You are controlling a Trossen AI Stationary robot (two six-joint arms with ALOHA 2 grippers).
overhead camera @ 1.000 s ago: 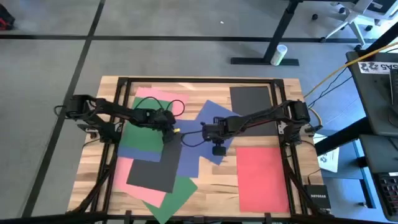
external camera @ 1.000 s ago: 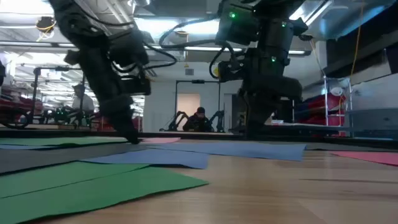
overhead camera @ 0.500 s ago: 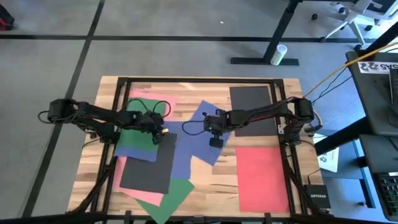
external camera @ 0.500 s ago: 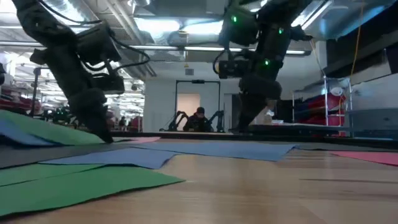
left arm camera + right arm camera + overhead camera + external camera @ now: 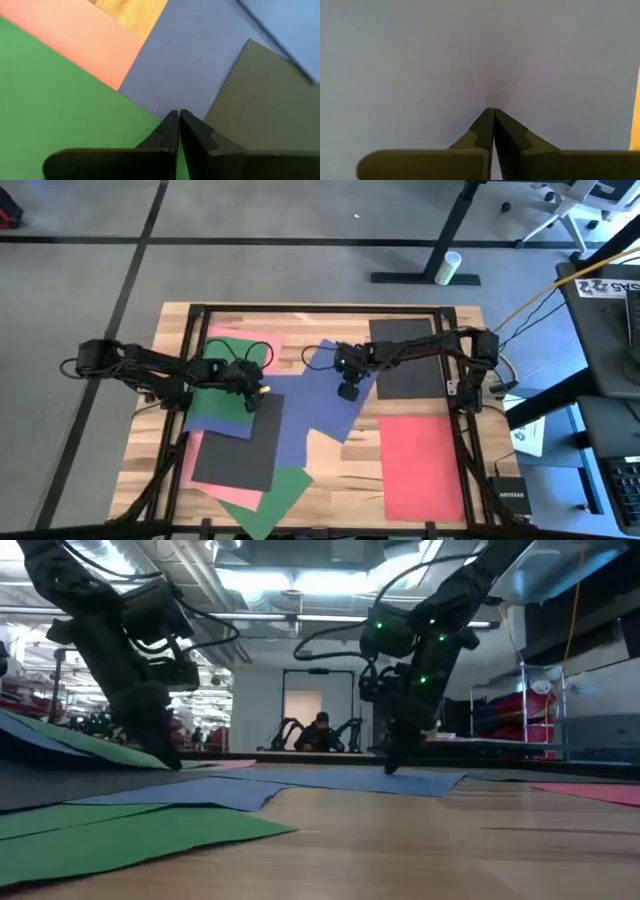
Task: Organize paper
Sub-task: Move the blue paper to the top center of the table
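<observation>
Roughly centred on the wooden table (image 5: 420,490): a fan of overlapping paper sheets, plus two lying apart toward the right edge. Left gripper (image 5: 256,398), fingers pressed together with no gap, tips down where the green sheet (image 5: 225,357) meets the blue sheet (image 5: 222,412) under it and the black sheet (image 5: 240,445); possibly pinching the green sheet's lifted edge, though hard to confirm from the wrist view. Same green sheet raised off the table at the left in the low view. Pink sheet (image 5: 268,348) peeking out beyond the green one toward the far left corner. Right gripper (image 5: 348,391), fingers likewise closed tight, tips planted on the lighter blue sheet (image 5: 325,405) near the table's middle; that blue surface filling most of the right wrist view. Second black sheet (image 5: 405,358) flat by the far right corner, partly under the right arm. Red sheet (image 5: 420,465) flat along the right edge toward the near corner, clear of the others. Another green sheet (image 5: 285,490) and a pink strip (image 5: 238,498) poking out from beneath the black one at the near edge.
</observation>
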